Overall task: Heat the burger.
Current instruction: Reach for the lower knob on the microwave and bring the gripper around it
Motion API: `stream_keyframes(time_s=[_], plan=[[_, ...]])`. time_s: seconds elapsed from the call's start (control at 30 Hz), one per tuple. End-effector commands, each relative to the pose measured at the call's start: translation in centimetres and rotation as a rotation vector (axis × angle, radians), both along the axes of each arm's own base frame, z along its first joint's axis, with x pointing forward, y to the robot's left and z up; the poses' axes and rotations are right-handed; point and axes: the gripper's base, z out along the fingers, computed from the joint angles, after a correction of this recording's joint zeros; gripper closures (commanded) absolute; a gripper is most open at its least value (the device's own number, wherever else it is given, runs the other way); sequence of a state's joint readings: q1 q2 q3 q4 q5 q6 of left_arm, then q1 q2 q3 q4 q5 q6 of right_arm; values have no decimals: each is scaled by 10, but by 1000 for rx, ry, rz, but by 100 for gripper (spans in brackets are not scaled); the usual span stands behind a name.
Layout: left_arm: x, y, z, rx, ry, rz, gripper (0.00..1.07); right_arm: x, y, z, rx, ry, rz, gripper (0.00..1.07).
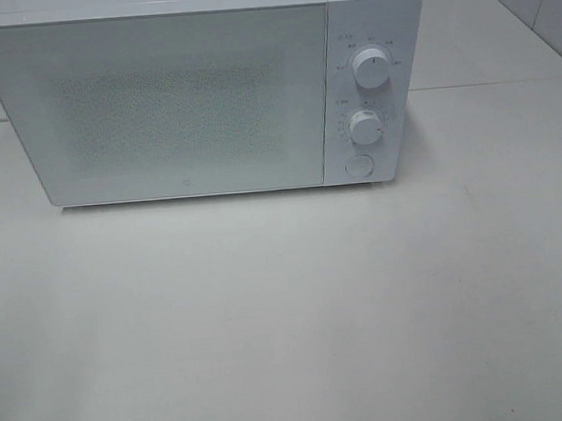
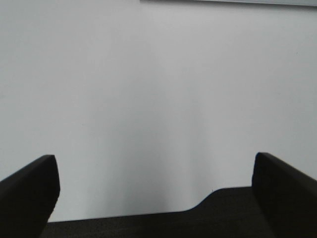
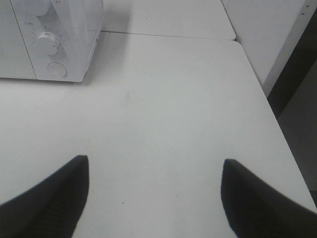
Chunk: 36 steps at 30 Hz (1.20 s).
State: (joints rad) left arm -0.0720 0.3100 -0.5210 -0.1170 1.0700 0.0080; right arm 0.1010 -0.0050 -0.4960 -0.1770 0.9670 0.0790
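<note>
The burger is out of view in every frame. A white microwave (image 1: 160,103) stands at the back of the table with its door shut; two round knobs (image 1: 371,69) and a round button (image 1: 358,164) sit on its right panel. Neither arm shows in the exterior high view. My left gripper (image 2: 153,191) is open over bare white tabletop, its dark fingers (image 2: 29,193) far apart with nothing between them. My right gripper (image 3: 153,191) is open too, empty, hovering over the table to the front right of the microwave (image 3: 54,39).
The white table (image 1: 287,315) stretches in front of the microwave. In the right wrist view the table's right edge (image 3: 267,99) drops off to a dark gap beside a white wall. A seam between tabletops (image 3: 168,34) runs behind.
</note>
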Motion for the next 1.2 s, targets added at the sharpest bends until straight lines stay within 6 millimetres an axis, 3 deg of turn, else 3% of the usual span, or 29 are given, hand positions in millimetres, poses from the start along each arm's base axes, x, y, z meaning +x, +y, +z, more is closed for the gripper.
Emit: stream_keyframes(time_s=[0.03, 0.5, 1.2], plan=[[-6, 0, 0, -13, -30, 8, 8, -3, 0, 0, 0, -31, -2, 37], [-53, 1, 3, -22, -337, 115, 8, -3, 0, 0, 0, -31, -2, 37], [-51, 1, 4, -30, -327, 111, 8, -3, 0, 0, 2, -31, -3, 37]])
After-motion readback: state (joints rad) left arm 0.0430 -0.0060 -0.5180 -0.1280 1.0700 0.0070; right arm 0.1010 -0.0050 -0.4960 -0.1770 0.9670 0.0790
